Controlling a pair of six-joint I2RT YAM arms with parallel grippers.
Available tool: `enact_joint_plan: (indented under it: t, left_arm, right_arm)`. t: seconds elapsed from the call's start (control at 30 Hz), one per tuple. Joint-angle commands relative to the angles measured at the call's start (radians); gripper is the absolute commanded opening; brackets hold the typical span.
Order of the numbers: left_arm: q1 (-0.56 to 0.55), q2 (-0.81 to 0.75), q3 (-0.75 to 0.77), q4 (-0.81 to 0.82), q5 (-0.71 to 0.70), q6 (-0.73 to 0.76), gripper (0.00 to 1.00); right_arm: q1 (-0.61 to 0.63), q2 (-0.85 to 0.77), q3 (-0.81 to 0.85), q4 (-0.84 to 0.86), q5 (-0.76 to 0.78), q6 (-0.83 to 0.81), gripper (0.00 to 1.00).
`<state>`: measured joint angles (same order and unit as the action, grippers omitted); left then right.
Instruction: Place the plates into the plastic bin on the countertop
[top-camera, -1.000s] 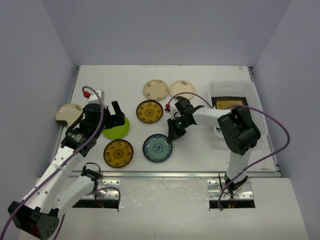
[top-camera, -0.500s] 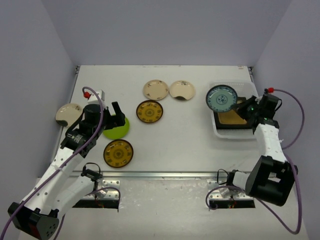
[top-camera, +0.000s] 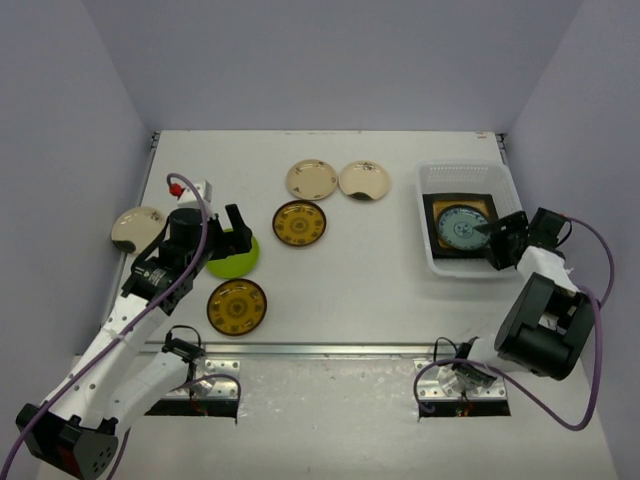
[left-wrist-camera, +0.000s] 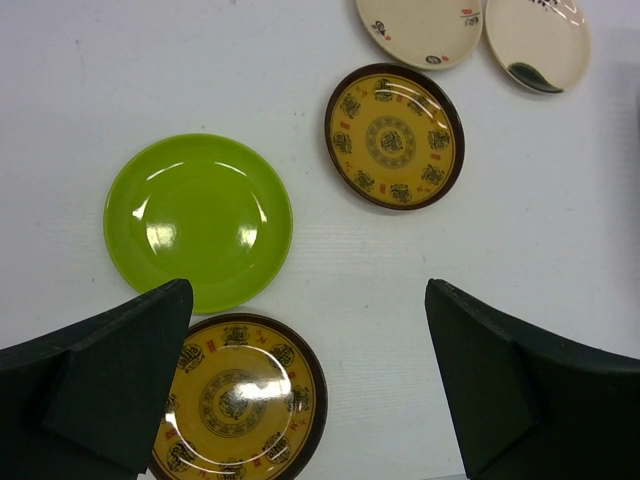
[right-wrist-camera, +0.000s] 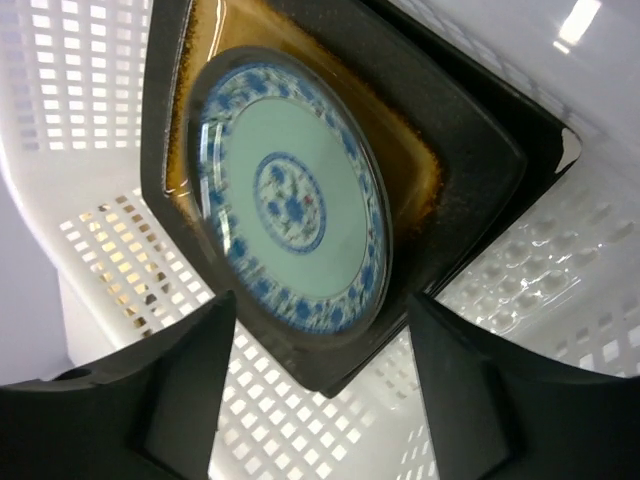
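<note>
The blue-white patterned plate (top-camera: 462, 227) (right-wrist-camera: 285, 195) lies in the plastic bin (top-camera: 468, 172) (right-wrist-camera: 80, 100) on top of a square dark-rimmed plate (top-camera: 436, 205) (right-wrist-camera: 460, 150). My right gripper (top-camera: 500, 243) (right-wrist-camera: 315, 400) stands open at the bin's near right corner, its fingers apart from the plate. On the countertop (top-camera: 380, 270) lie a lime green plate (top-camera: 235, 262) (left-wrist-camera: 198, 220), two amber-patterned plates (top-camera: 237, 306) (top-camera: 299, 223) (left-wrist-camera: 238, 398) (left-wrist-camera: 394, 136) and three cream plates (top-camera: 312, 179) (top-camera: 364, 179) (top-camera: 137, 227). My left gripper (top-camera: 232, 235) (left-wrist-camera: 310, 380) hangs open above the green plate's edge, holding nothing.
The metal rail (top-camera: 350, 348) runs along the countertop's near edge. Grey walls close in the left, back and right sides. The cream plate at the far left overhangs the countertop's left edge.
My right arm carried the blue-white plate from the table's middle to the bin, then opened and let it go onto the square plate. The left arm has not moved.
</note>
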<state>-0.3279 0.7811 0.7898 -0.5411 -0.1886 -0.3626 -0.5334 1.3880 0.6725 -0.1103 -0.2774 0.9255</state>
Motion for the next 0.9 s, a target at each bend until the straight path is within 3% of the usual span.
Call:
enact_joint_plan:
  t: [0.0, 0.13, 0.2, 0.3, 0.4, 0.6, 0.87]
  left_arm:
    - [-0.003, -0.002, 0.002, 0.052, 0.003, 0.019, 1.0]
    - [-0.003, 0.008, 0.007, 0.048, -0.007, 0.017, 1.0]
    - [-0.001, 0.01, 0.009, 0.045, -0.014, 0.017, 1.0]
    - [0.002, 0.009, 0.014, 0.036, -0.048, 0.007, 1.0]
    - [0.008, -0.004, 0.02, 0.021, -0.105, -0.018, 1.0]
    - [0.018, -0.037, 0.025, 0.007, -0.175, -0.035, 1.0]
    - [0.02, -0.027, 0.014, 0.03, -0.09, -0.01, 1.0]
  right_arm:
    - [0.015, -0.088, 0.052, -0.027, 0.04, -0.028, 0.76]
    - [0.051, -0.226, 0.03, -0.074, 0.066, -0.063, 0.81]
    - [0.121, -0.277, 0.02, -0.071, 0.079, -0.084, 0.9]
    - [0.301, -0.387, -0.024, 0.031, 0.089, -0.108, 0.97]
    - [0.508, -0.407, -0.029, 0.167, 0.038, -0.143, 0.99]
    - [0.897, -0.1, 0.131, 0.187, -0.025, -0.232, 0.99]
    - [0.979, 0.399, 0.363, 0.318, -0.091, -0.143, 0.96]
